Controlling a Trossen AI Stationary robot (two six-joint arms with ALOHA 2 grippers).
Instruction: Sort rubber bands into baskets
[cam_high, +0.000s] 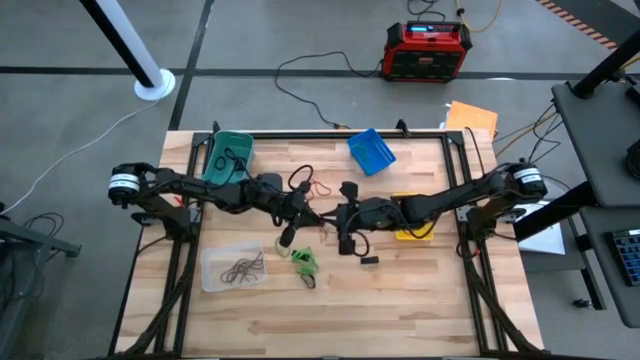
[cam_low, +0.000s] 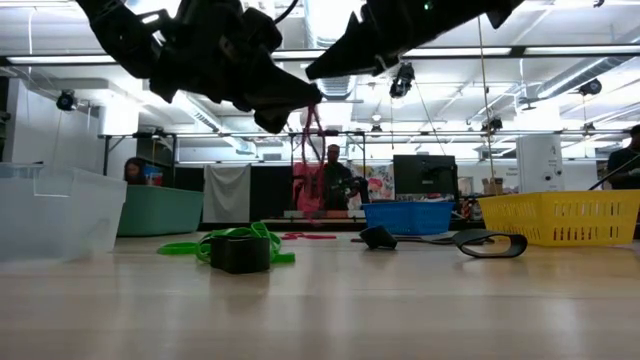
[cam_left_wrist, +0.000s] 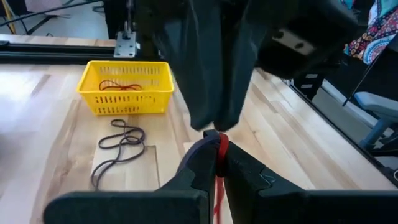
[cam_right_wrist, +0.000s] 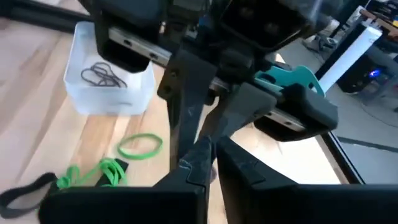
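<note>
Above the pale wood-plank table (cam_high: 400, 300), the left gripper (cam_left_wrist: 216, 144) is clamped on a thin red rubber band (cam_left_wrist: 219, 177); the right gripper (cam_right_wrist: 211, 155) meets it tip to tip, fingers together. Dark loops lie in the clear tray (cam_high: 232, 268), red ones in the ribbed yellow basket (cam_left_wrist: 126, 87).

My dark fingers (cam_left_wrist: 211, 163) are pinching a red band (cam_left_wrist: 219, 180). The yellow basket (cam_left_wrist: 126, 88) is showing red loops inside; dark bands (cam_left_wrist: 118, 149) are lying on the pale wooden counter (cam_left_wrist: 50, 143), bright green ones (cam_right_wrist: 140, 146) beside the clear basket (cam_right_wrist: 109, 87).
</note>
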